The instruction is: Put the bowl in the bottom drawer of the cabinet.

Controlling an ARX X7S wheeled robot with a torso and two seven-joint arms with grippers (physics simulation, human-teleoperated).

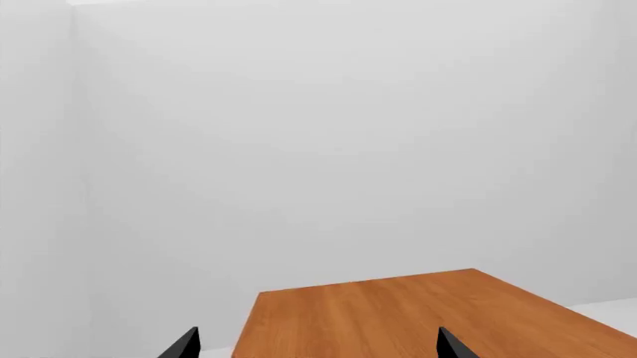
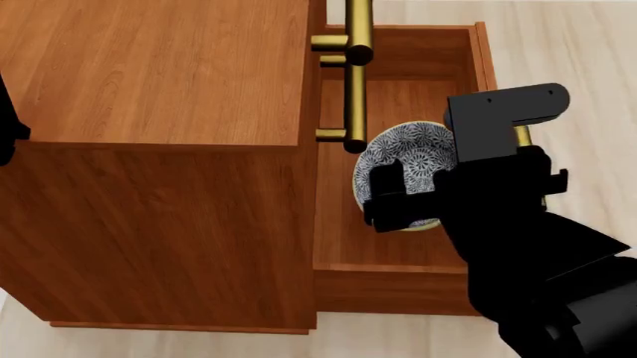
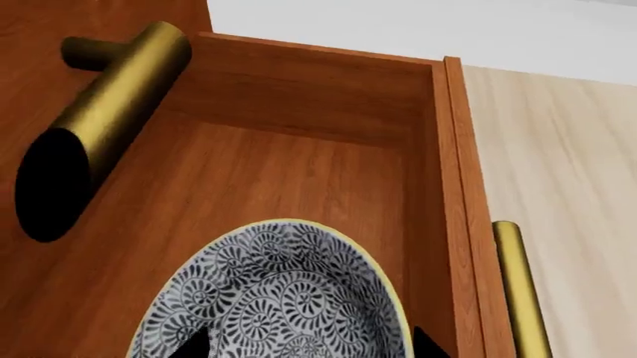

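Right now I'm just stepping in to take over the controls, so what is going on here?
The right end effector is open at the bowl over the pulled-out bottom drawer of the cabinet. The bowl sits tilted, its patterned inside facing the cabinet front, close to a brass handle. Whether it touches the drawer floor cannot be told. The left end effector is open with nothing in it, above the cabinet top.

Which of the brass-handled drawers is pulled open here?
The bottom drawer, pulled out beyond the cabinet front with the bowl over its interior; the upper drawers, whose handles overhang it, look shut.
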